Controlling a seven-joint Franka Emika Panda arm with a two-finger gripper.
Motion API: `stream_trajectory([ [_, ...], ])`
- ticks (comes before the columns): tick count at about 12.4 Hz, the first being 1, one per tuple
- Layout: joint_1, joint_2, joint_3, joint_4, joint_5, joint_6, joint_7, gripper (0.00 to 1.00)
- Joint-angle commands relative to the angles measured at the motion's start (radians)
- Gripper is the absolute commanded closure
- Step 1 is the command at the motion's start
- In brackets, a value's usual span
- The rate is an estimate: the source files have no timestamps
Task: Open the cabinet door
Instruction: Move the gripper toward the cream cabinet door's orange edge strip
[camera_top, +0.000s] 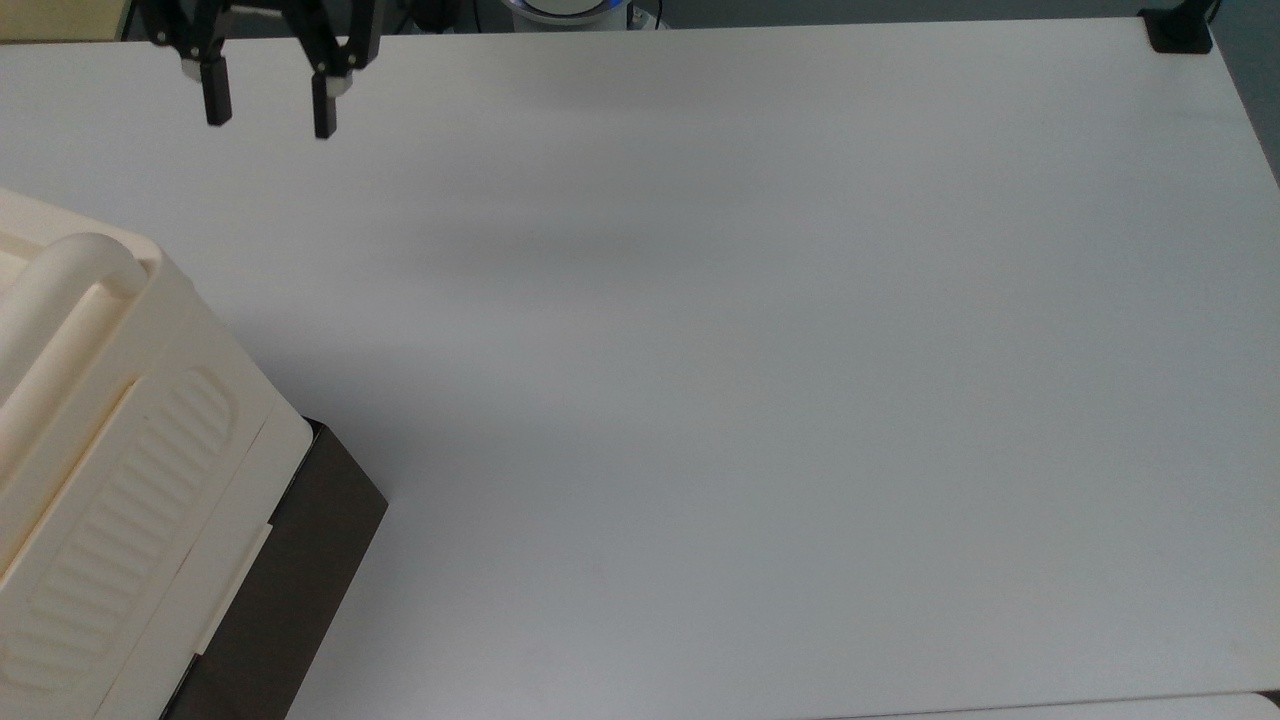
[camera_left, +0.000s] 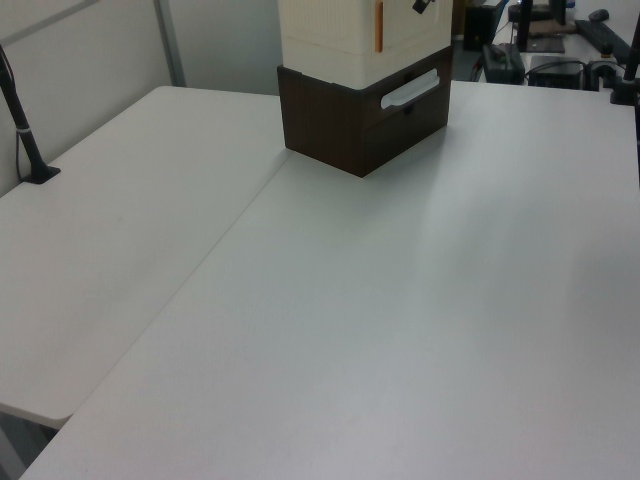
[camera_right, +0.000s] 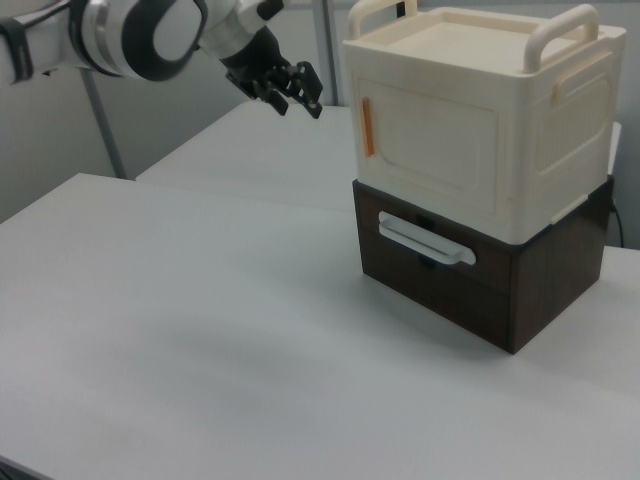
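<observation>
High above the table's far edge, the gripper (camera_top: 268, 113) hung with its fingers wide apart and nothing between them, well apart from the cabinet (camera_right: 483, 120).
The right view showed the cabinet door (camera_right: 427, 152), a flat cream panel with an orange strip (camera_right: 368, 126) along the right view's left side, shut flush in the cream body, which stood on a dark brown drawer box (camera_right: 480, 271) with a pale handle (camera_right: 426, 244). From above, the cabinet (camera_top: 100, 480) sat at the table's (camera_top: 760, 380) near corner on the top view's left, cut off by the picture's edge, showing its ribbed side and handle bar (camera_top: 55, 300). At the left view's top edge the cabinet (camera_left: 350, 28) was cropped, with a dark fingertip (camera_left: 422, 5) barely visible beside it.
</observation>
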Motion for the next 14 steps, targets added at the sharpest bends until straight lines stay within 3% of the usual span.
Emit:
stream_trajectory([
  [1, -0.012, 0.064, -0.004, 0.037, 0.013, 0.064, 0.039, 0.35],
  [9, -0.015, 0.214, -0.034, 0.158, 0.028, 0.171, 0.116, 0.36],
  [14, -0.015, 0.247, -0.035, 0.169, 0.026, 0.239, 0.14, 0.36],
])
